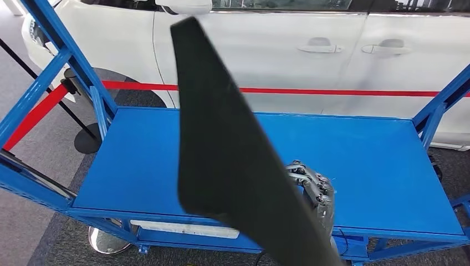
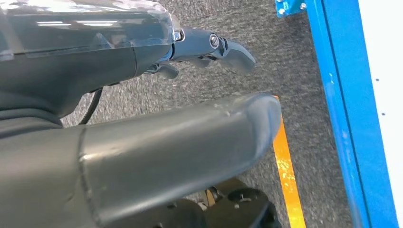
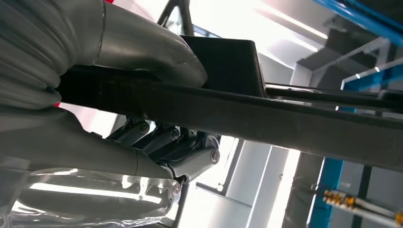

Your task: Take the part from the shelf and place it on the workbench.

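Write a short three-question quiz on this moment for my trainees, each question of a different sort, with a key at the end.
1. True or false: the long black part already lies flat on the blue workbench.
2. Which hand holds the part? A) the left hand B) the right hand C) both hands
3. Fill in: behind the workbench, a red ____ runs in front of the white car.

Key
1. False: the part is tilted above the workbench top, gripped near its lower end.
2. B: the right hand grips it; the left hand hangs over the grey carpet, holding nothing.
3. Barrier tape.
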You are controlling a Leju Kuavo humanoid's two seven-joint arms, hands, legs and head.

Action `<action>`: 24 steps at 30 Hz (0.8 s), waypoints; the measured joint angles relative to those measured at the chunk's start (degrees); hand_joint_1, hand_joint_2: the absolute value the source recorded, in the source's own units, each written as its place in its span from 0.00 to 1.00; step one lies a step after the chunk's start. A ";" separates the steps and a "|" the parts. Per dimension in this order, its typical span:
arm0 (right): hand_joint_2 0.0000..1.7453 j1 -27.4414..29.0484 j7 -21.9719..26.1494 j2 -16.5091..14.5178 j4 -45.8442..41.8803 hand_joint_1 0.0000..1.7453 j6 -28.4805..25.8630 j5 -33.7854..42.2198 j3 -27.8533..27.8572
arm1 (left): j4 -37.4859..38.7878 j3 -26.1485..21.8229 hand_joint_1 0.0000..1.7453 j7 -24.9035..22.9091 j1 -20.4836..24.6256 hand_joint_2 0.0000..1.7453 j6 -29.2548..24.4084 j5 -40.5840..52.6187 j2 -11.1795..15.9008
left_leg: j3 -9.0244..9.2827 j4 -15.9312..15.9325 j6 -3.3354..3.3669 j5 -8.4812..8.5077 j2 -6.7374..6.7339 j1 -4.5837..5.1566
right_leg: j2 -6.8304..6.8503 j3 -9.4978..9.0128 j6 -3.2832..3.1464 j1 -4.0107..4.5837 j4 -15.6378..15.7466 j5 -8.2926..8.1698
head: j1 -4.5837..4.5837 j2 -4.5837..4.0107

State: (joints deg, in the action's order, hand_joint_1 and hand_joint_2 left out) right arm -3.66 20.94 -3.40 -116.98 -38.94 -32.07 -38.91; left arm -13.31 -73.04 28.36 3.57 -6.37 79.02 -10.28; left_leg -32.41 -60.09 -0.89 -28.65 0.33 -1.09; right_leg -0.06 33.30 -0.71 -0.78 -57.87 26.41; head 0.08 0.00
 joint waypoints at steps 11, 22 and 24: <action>1.00 14.35 7.92 1.71 1.43 1.00 14.72 19.07 3.20 | 0.00 -2.66 0.00 -2.22 -0.24 0.00 -0.54 -2.64 -0.17 | 0.46 1.23 0.64 1.47 0.11 0.31 | 0.17 -0.62 0.17 0.55 -0.60 0.75 | 0.28 0.00; 1.00 23.69 15.80 2.49 2.16 1.00 21.43 24.30 8.07 | 0.00 -4.15 0.00 -3.06 -0.19 0.00 -0.63 -3.20 -0.70 | -1.93 1.65 2.70 3.73 -0.57 0.06 | 0.00 1.29 2.36 -0.18 -11.77 8.33 | -0.23 0.00; 1.00 24.16 15.93 2.48 2.14 1.00 22.21 24.08 8.48 | 0.00 -4.19 0.00 -3.30 -0.13 0.00 -0.63 -3.11 -0.74 | -2.39 1.43 2.24 4.18 -0.49 0.10 | 0.00 -4.04 2.15 -0.19 -3.71 5.74 | -0.23 0.00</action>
State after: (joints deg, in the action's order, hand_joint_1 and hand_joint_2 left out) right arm 20.49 36.87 -0.92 -114.84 -16.74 -7.98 -30.43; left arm -13.31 -77.23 25.05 3.43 -6.99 75.90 -11.02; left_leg -34.81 -58.66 1.34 -24.47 -0.16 -0.99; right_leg -0.06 29.26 1.44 -0.96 -61.58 32.15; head -0.16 0.00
